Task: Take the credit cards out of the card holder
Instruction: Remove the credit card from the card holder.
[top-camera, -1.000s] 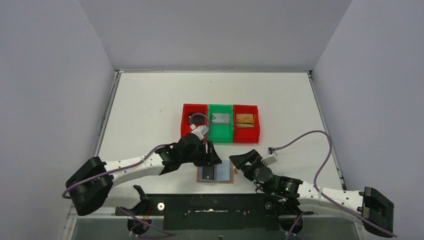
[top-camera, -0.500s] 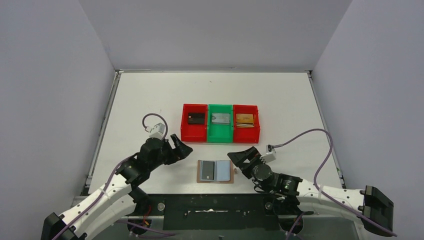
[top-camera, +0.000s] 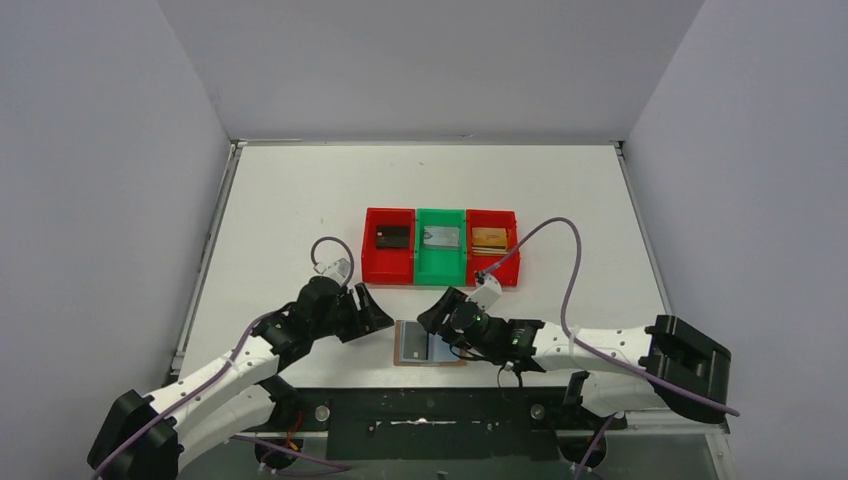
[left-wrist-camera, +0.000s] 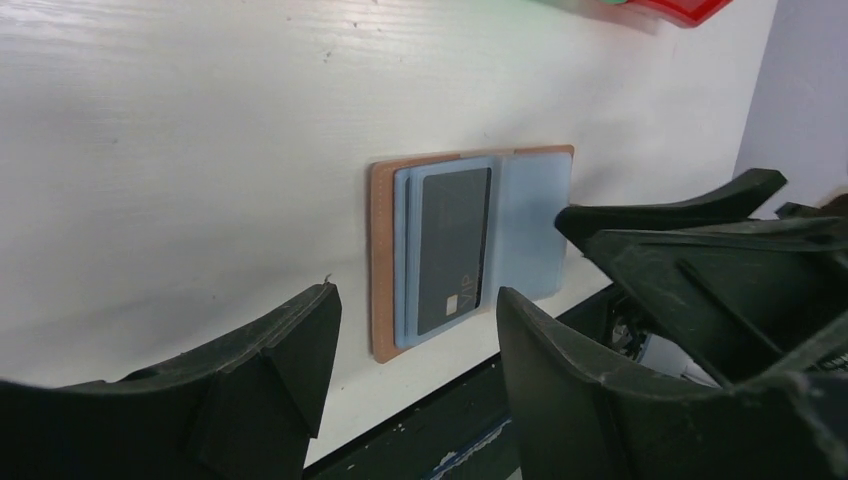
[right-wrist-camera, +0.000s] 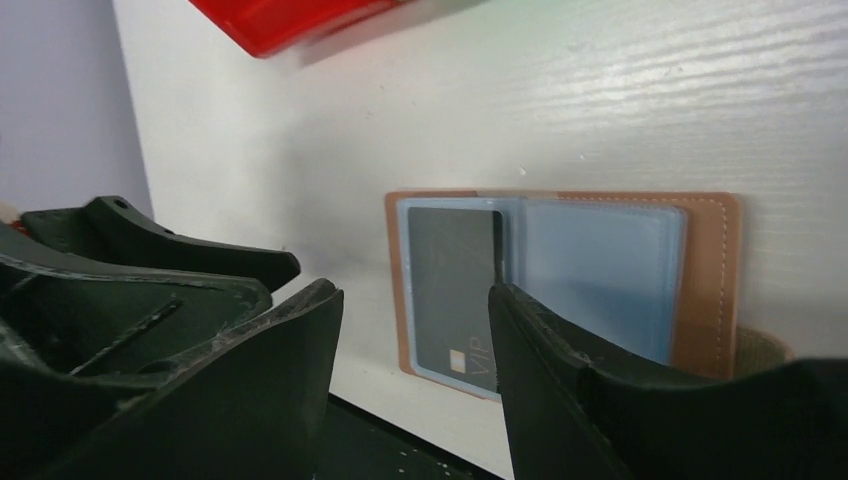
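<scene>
1. The right gripper (right-wrist-camera: 412, 290) has swung in from the side and now hangs right over the open card holder (right-wrist-camera: 705, 280), which sits at the table's near edge.
2. The left gripper (left-wrist-camera: 415, 300) came back in on the holder's left. Both sets of fingers are apart, holding nothing (the right ones narrower than a second ago).
3. One dark card (right-wrist-camera: 455, 285) is still in the left pocket, so I'd guess that's the next pull.

It was a robotics lab: plain grey walls (top-camera: 100, 150) boxed in a white table (top-camera: 300, 200), a left arm (top-camera: 215, 372) and right arm (top-camera: 600, 345) bolted at its near edge.
</scene>
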